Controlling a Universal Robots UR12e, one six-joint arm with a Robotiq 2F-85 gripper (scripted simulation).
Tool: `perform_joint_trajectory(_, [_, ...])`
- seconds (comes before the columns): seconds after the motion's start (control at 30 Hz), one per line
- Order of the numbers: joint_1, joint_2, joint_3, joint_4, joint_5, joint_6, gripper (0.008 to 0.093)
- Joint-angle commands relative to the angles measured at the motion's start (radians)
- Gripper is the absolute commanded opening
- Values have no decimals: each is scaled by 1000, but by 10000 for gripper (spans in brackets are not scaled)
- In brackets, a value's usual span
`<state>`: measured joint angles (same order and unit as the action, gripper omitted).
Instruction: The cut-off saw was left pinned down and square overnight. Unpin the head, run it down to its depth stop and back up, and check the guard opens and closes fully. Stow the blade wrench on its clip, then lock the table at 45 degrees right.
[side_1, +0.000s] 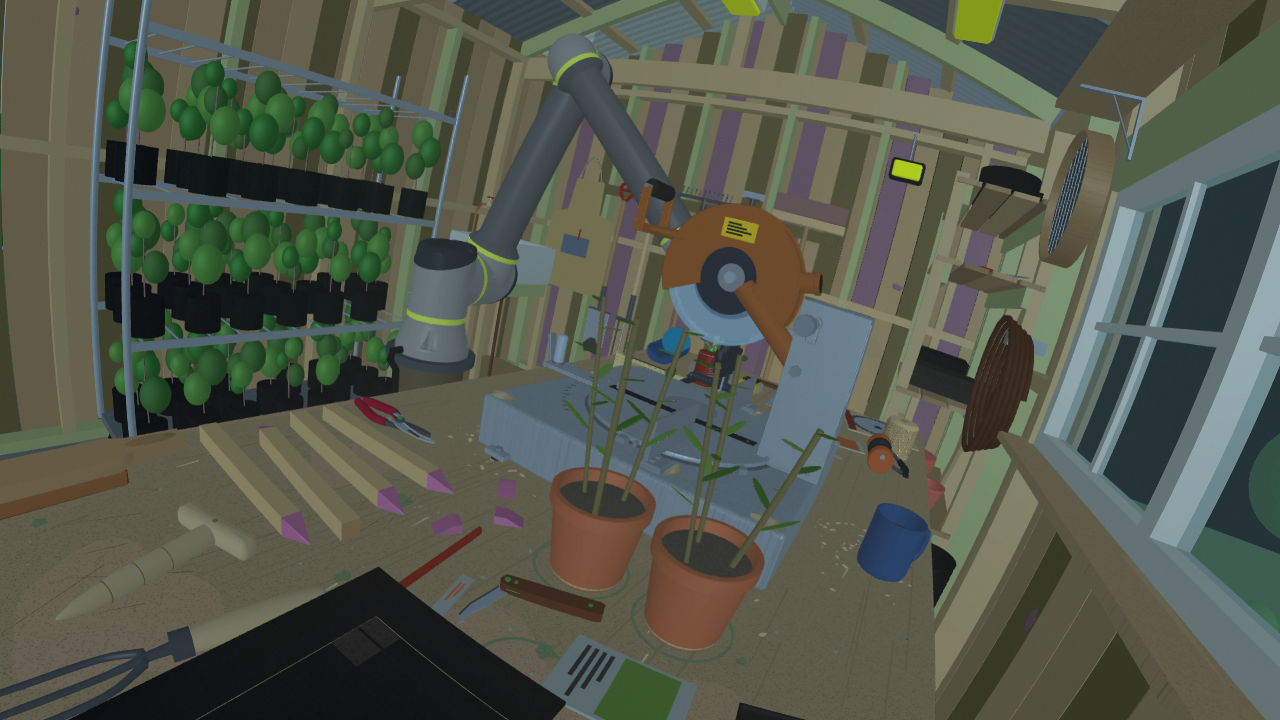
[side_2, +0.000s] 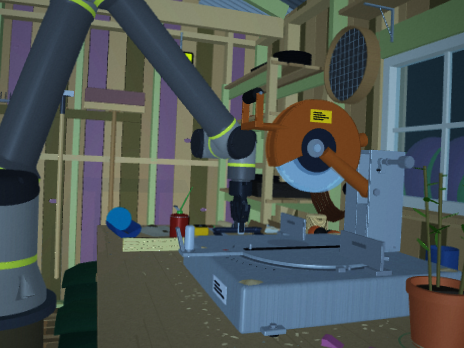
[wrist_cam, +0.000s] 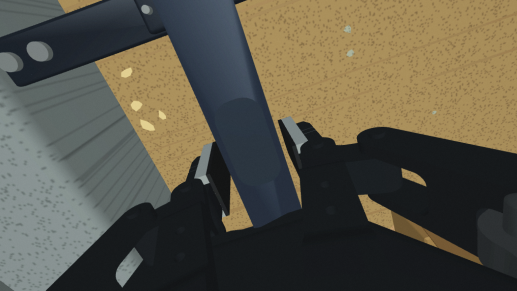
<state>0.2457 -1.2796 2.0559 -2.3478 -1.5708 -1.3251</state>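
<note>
At the far edge of the grey saw base (side_2: 300, 280), a dark blue blade wrench (wrist_cam: 235, 108) lies against a dark bar with rivets (wrist_cam: 72, 39) above the bench top. My gripper (wrist_cam: 249, 155) is open around the wrench shaft, one finger on each side, holding nothing. In the second side camera the gripper (side_2: 241, 227) points straight down behind the saw table. The orange saw head (side_2: 312, 145) stands raised, with the pale blue guard (side_2: 305, 175) covering the lower blade. The turntable (side_2: 295, 252) shows its dark slot running across.
The plant rack (side_1: 251, 242) fills the left wall. Two terracotta pots (side_1: 600, 528) (side_1: 703, 578) with bamboo stand in front of the saw. Wooden stakes (side_1: 313, 475), red pruners (side_1: 389, 416), a blue mug (side_1: 891, 542), a red can (side_2: 179, 224) and a blue cap (side_2: 121, 222) lie on the bench.
</note>
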Motion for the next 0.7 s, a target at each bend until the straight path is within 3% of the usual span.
perform_joint_trajectory(0.0, [0,-1,-1,0,0,0,445])
perform_joint_trajectory(0.07, [0,-1,-1,0,0,0,480])
perform_joint_trajectory(0.67, [0,0,0,0,0,0,480])
